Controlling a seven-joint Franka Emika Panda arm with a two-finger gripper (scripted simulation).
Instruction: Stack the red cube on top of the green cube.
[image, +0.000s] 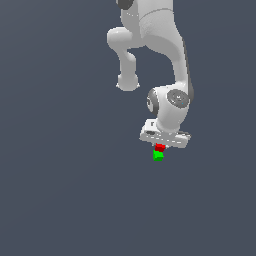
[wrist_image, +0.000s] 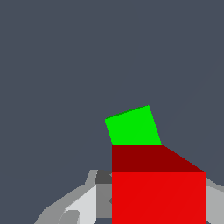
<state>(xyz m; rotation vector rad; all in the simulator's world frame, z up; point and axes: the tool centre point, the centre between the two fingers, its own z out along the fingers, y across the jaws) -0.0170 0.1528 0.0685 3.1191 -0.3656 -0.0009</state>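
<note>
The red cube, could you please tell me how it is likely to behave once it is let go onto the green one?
The red cube has flat faces and sharp edges, so it probably will not roll. It looks rigid. In the wrist view the green cube sits turned relative to it, so it may land skewed and could tip if off-centre.

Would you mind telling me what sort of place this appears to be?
Likely a bare simulated test scene: a featureless grey-blue floor, a smooth white robot arm, and flat-shaded small bright red cube and green cube.
</note>
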